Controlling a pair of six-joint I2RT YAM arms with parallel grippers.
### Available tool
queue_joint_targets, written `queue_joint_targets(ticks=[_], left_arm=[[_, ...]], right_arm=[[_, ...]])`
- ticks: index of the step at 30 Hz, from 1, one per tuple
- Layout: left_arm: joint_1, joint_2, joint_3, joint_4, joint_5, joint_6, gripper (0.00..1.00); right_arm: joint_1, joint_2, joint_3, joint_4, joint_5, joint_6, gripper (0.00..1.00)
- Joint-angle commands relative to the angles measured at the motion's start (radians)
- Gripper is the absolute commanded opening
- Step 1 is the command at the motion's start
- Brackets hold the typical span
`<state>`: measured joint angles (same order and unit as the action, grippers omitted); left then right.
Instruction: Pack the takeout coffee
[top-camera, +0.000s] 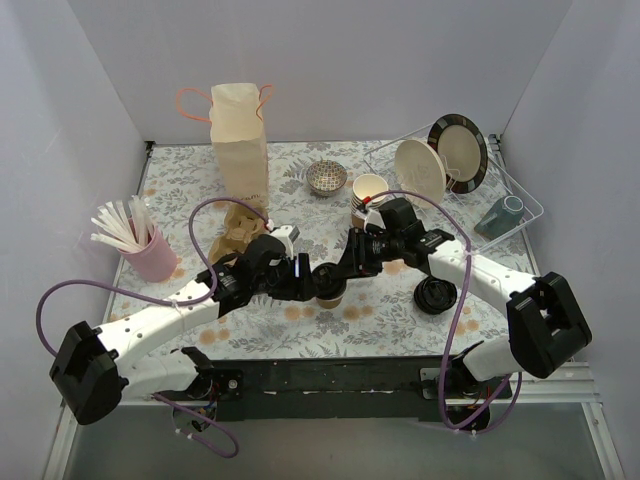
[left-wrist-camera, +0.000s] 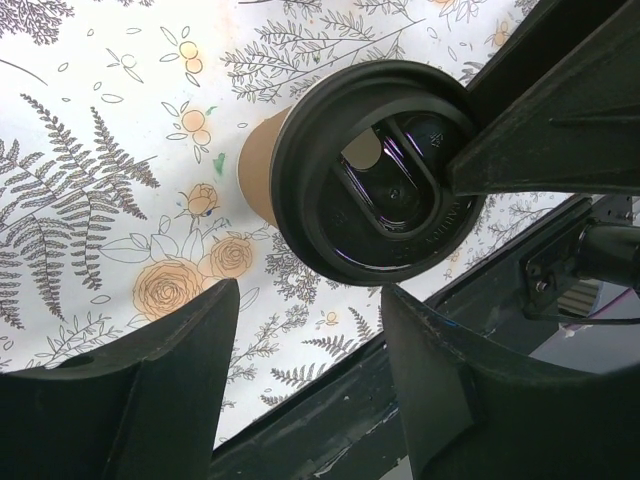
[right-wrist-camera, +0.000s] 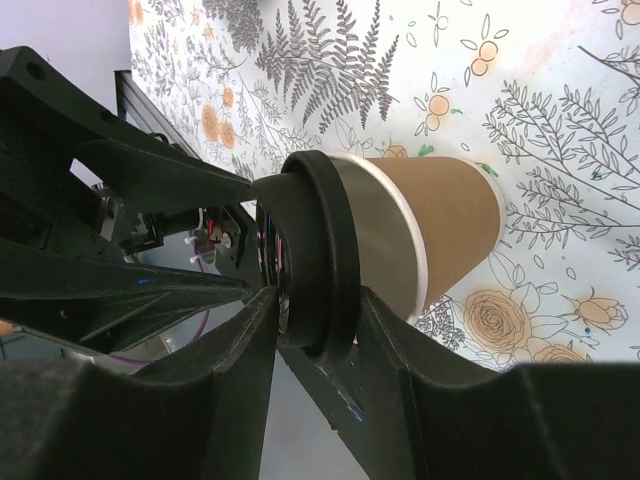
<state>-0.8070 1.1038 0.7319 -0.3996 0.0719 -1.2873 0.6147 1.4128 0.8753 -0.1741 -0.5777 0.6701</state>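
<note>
The takeout coffee (top-camera: 328, 287), a brown paper cup with a black lid (left-wrist-camera: 380, 190), stands on the flowered cloth between both arms. My right gripper (top-camera: 350, 264) comes in from the side. Its fingers (right-wrist-camera: 200, 380) straddle the lid's rim (right-wrist-camera: 320, 250), one above and one below, close against it with a sliver of gap. A white strip of the cup's rim (right-wrist-camera: 410, 250) shows under the lid. My left gripper (left-wrist-camera: 310, 290) hangs open just short of the cup, nothing between its fingers. The tall paper bag (top-camera: 240, 145) stands upright at the back.
A stack of black lids (top-camera: 436, 296) lies right of the cup. A pink holder of straws (top-camera: 148, 252) is at the left, a brown cardboard cup carrier before the bag. Behind are a stack of paper cups (top-camera: 368, 195), a small bowl (top-camera: 326, 177) and a wire rack with plates (top-camera: 455, 160).
</note>
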Motion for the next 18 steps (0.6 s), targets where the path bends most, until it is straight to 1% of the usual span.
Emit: queue_joint_targets(ticks=[1, 6, 11, 14, 15, 18], left_arm=[[0.006, 0.013, 0.009, 0.024, 0.006, 0.023, 0.57], [0.006, 0.028, 0.021, 0.033, 0.012, 0.034, 0.57], [0.006, 0.030, 0.031, 0.039, 0.022, 0.039, 0.57], [0.006, 0.031, 0.032, 0.039, 0.028, 0.039, 0.57], [0.006, 0.033, 0.035, 0.041, 0.032, 0.039, 0.57], [0.006, 0.030, 0.056, 0.031, 0.042, 0.037, 0.57]], right_arm=[[-0.010, 0.002, 0.051, -0.019, 0.007, -0.026, 0.45], [-0.027, -0.009, 0.062, -0.045, 0.016, -0.038, 0.47], [-0.043, -0.034, 0.086, -0.116, 0.045, -0.069, 0.48], [-0.052, -0.057, 0.096, -0.159, 0.078, -0.081, 0.53], [-0.052, -0.069, 0.097, -0.165, 0.082, -0.083, 0.56], [-0.052, -0.080, 0.093, -0.173, 0.076, -0.083, 0.61]])
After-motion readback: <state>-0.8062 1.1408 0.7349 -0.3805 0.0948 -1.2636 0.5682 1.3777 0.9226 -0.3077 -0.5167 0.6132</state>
